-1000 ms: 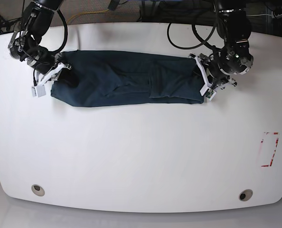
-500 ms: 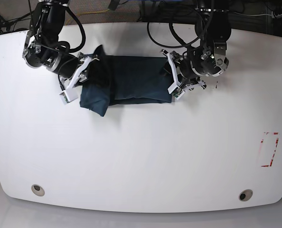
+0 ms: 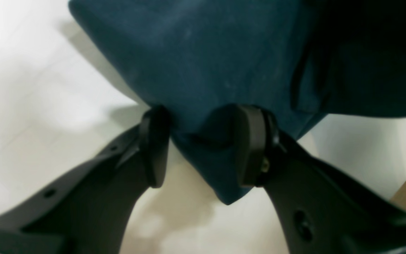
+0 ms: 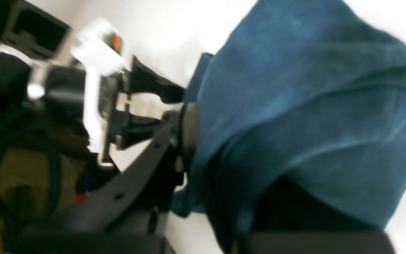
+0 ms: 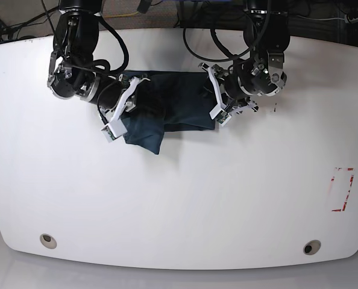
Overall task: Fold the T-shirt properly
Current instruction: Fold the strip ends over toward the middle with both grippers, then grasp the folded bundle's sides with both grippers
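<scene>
Lying bunched at 12 o'clock on the white desk (image 5: 179,198), T-shirt (image 5: 167,111) spans btwn both arms. Left tool (image 3: 203,144) is open over a cloth corner; right tool (image 5: 123,108) grips the shirt's 9 o'clock end, lifted.

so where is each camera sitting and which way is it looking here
Base: high above the white table, looking down; both arms, the left claw and right claw are well apart over the T-shirt.
Left wrist: behind the left claw, looking along its fingers, which stand apart over a T-shirt corner.
Right wrist: on the right arm, facing a bunched T-shirt fold; the right claw is blurred.
Shared: all show the T-shirt and table.
</scene>
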Robot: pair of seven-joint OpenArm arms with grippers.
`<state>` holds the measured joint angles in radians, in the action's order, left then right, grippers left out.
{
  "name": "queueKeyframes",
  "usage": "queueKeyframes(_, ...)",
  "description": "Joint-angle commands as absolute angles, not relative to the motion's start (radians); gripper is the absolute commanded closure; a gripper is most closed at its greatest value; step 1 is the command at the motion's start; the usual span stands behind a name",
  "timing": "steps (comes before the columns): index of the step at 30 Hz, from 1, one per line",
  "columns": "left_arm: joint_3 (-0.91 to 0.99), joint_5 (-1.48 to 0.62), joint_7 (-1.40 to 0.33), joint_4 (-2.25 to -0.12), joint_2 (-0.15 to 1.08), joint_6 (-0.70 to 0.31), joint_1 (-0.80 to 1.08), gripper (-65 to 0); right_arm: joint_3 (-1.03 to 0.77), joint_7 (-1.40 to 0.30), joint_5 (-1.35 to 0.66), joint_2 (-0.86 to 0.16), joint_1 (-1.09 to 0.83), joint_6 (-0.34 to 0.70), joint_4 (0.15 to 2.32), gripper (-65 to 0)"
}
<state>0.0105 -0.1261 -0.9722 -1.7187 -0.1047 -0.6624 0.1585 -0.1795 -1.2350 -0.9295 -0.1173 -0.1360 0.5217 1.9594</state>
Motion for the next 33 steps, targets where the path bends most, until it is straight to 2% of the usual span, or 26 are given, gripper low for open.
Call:
queueKeyframes(1, 0.008, -0.142, -0.954, -1.735, -0.11, -0.661, 0.147, -26.3, -0.139, -1.213, -0.929, -0.111, -0.108, 0.527, 1.974, -7.5)
queueKeyframes(4, 0.008, -0.142, -0.955, -1.741, -0.11, -0.661, 0.147, -26.3, -0.09, -1.211, -0.897, -0.099, -0.107, 0.522, 1.974, -21.7)
queueKeyframes(5, 0.008, -0.142, -0.955, -1.741, -0.11, -0.661, 0.147, -26.3, -0.074, -1.211, -0.888, -0.094, -0.107, 0.521, 1.974, -28.4)
queueKeyframes(8, 0.008, -0.143, -0.955, -1.741, -0.11, -0.661, 0.147, -26.3, -0.038, -1.208, -0.86, -0.087, -0.107, 0.519, 1.974, -40.9)
queueKeyframes(11, 0.01, -0.143, -0.954, -1.741, -0.11, -0.664, 0.147, -26.3, -0.021, -1.201, -0.797, -0.042, -0.104, 0.518, 1.972, -48.4)
queueKeyframes(15, 0.021, -0.145, -0.951, -1.778, -0.11, -0.667, 0.147, -26.3, -0.019, -1.164, -0.671, 0.002, -0.096, 0.529, 1.979, -49.6)
queueKeyframes(17, 0.048, -0.145, -0.951, -1.833, -0.11, -0.667, 0.151, -26.3, -0.024, -1.158, -0.682, -0.001, -0.099, 0.529, 1.986, -49.6)
queueKeyframes(28, 0.26, -0.143, -0.951, -1.945, -0.07, -0.667, 0.117, -26.3, -0.093, -1.073, -0.866, -0.171, -0.117, 0.529, 1.989, -49.5)
queueKeyframes(33, 0.199, -0.143, -0.957, -1.946, 0.013, -0.667, 0.114, -26.3, -0.16, -1.064, -0.829, -0.193, -0.116, 0.529, 1.982, -49.5)
